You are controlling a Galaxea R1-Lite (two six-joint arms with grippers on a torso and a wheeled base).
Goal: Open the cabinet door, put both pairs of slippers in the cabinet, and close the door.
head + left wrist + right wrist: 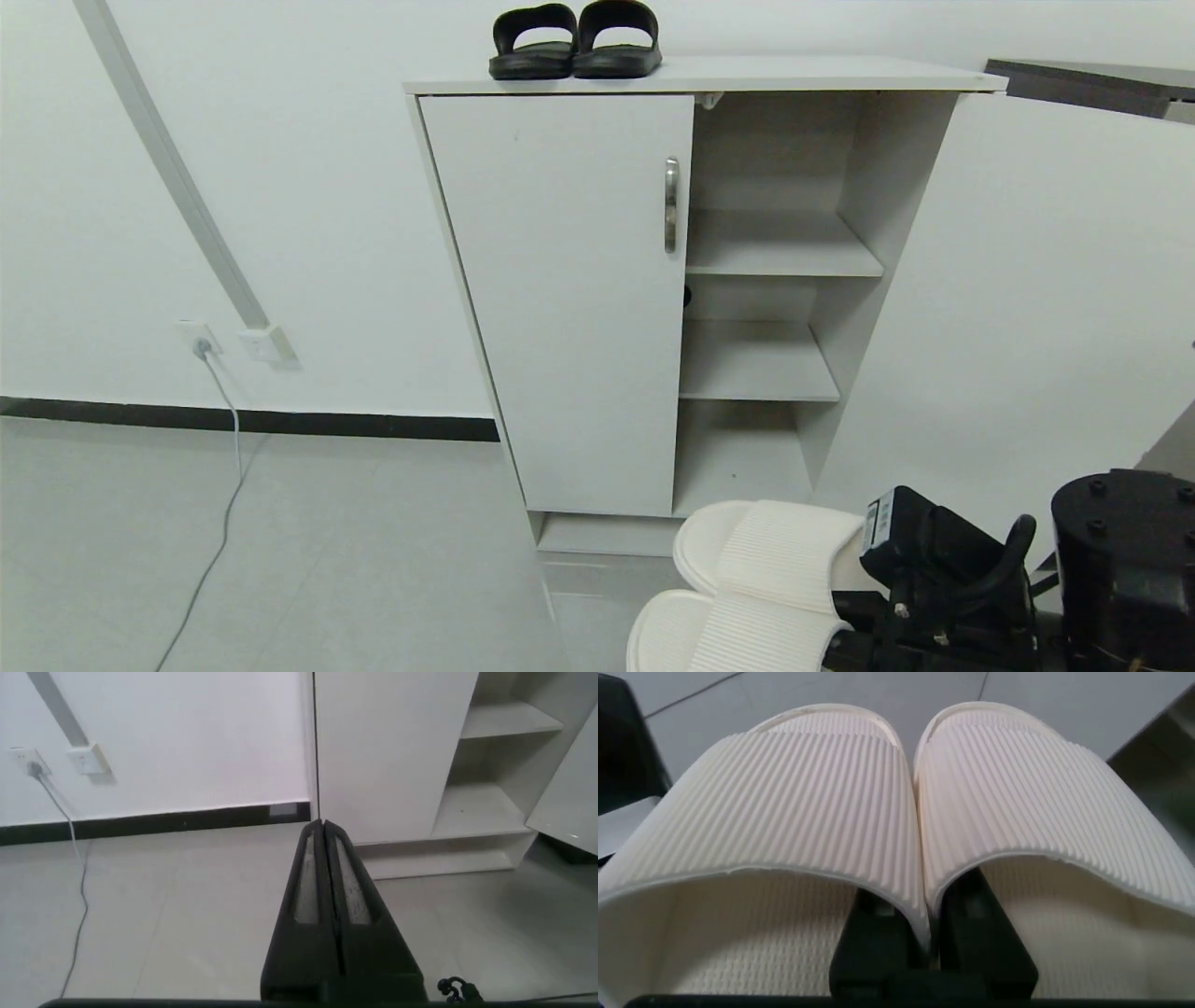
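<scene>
While in right gripper [926, 945], white slippers [775, 560].

white slippers [784, 551]: ribbed, matt foam | cabinet [560, 308]: smooth matt laminate | handle [670, 205]: shiny metal

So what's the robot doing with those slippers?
It's putting slippers away in the cabinet. The right door is already open. The right gripper is pinching the white slippers together, low in front of the open side, not yet on a shelf. The black slippers sit on top of the cabinet. The left gripper is shut and holds nothing.
</scene>
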